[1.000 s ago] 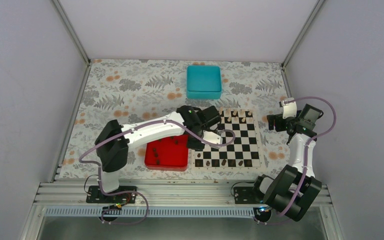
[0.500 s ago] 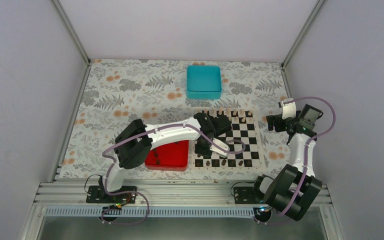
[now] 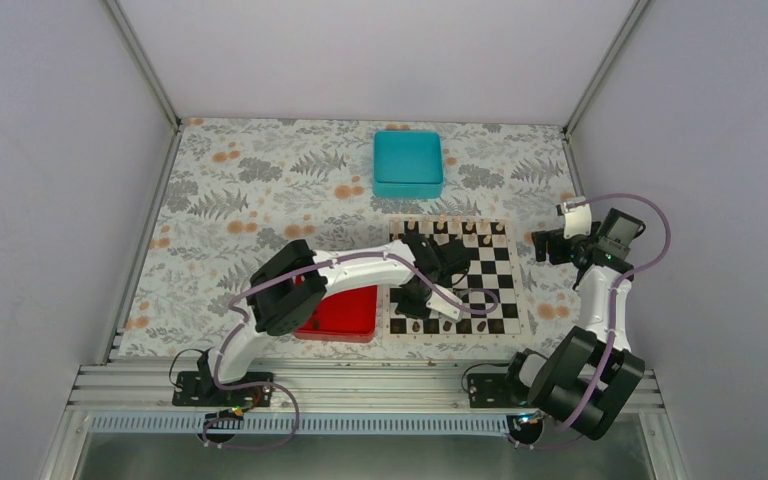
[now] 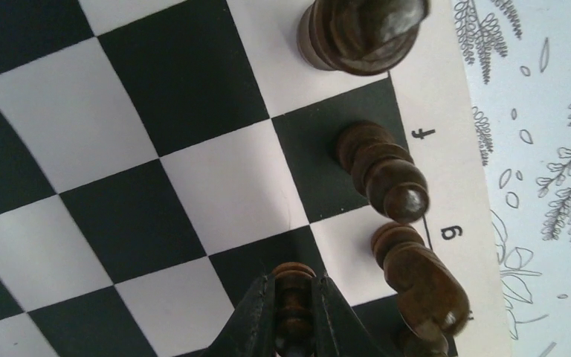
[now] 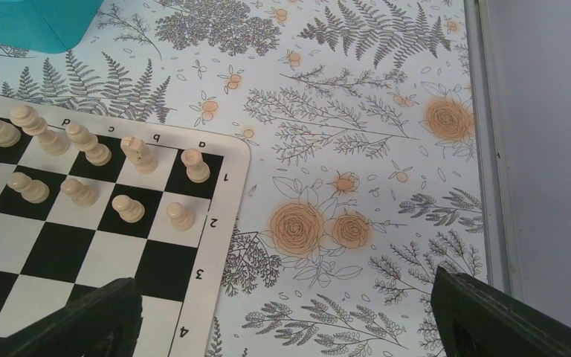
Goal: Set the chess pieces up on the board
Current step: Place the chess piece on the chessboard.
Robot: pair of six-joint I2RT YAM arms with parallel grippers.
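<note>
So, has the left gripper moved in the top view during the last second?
Yes. The left gripper moved right, away from the red tray, further over the board toward its near rows.

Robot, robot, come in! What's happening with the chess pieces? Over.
Left gripper shut on one dark piece, over the board near its edge. Right gripper open, idle beside the board. Standing dark pieces close alongside.

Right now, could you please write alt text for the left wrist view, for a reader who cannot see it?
The left tool grips a dark piece over the board. More dark pieces stand along its edge by the letters f and g, with floral cloth beyond.
</note>
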